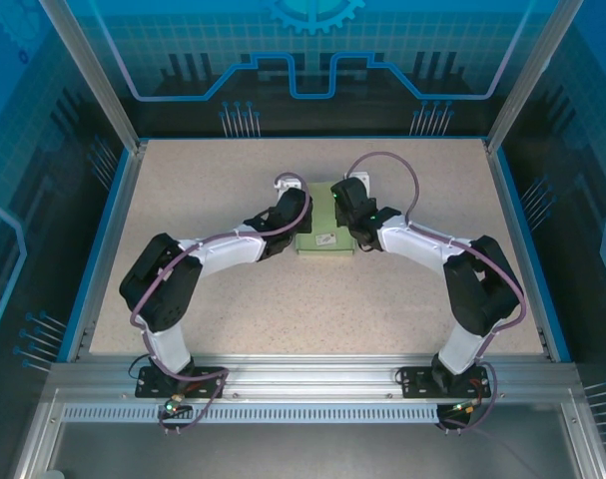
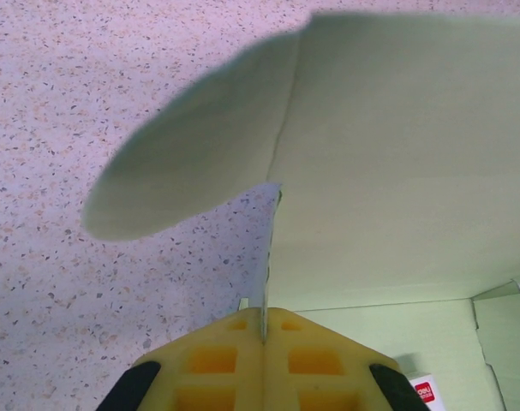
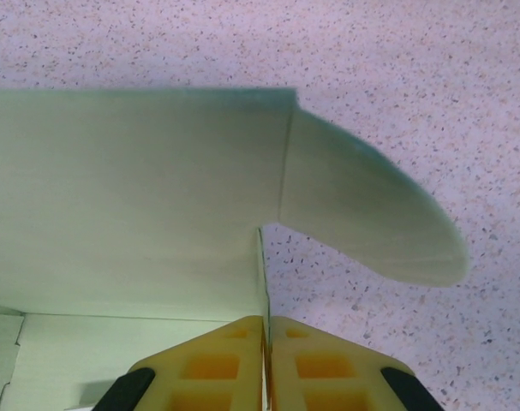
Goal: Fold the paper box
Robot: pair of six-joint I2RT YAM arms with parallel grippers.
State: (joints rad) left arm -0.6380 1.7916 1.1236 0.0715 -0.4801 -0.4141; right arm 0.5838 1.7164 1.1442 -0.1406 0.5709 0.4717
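1. Top external view: the paper box (image 1: 310, 238), pale mint-green card, lies mid-desk between the two arm ends. A small white tag (image 1: 325, 239) sits on its near part.
2. Left wrist view: the paper box (image 2: 397, 171) shows one broad panel. A rounded flap (image 2: 191, 163) bends off the panel's left edge along a crease and stands out over the desk (image 2: 71, 128). A paler panel lies below the broad one, and the white tag (image 2: 424, 392), with a red mark, is at the bottom edge.
3. Right wrist view: the paper box (image 3: 114, 197) shows the mirrored layout. A second rounded flap (image 3: 371, 223) bends off the right edge of the broad panel over the desk (image 3: 414, 51).
4. Left tool (image 2: 264, 334): the yellow fingers (image 2: 217, 360) are pressed together on a thin sheet of the box's card, seen edge-on between them. From above, the left tool (image 1: 293, 205) is at the box's far-left corner.
5. Right tool (image 3: 266, 330): the yellow fingers (image 3: 319, 364) are still slightly open around a thin card edge of the box. From above, the right tool (image 1: 347, 200) is at the far-right corner.
6. Desk (image 1: 233, 299): a speckled beige surface, with both arms curving inward to the box.
7. Surround: an aluminium frame rail (image 1: 303, 379) carries the arm bases at the near edge. A purple cable (image 1: 402, 170) loops above the right arm.
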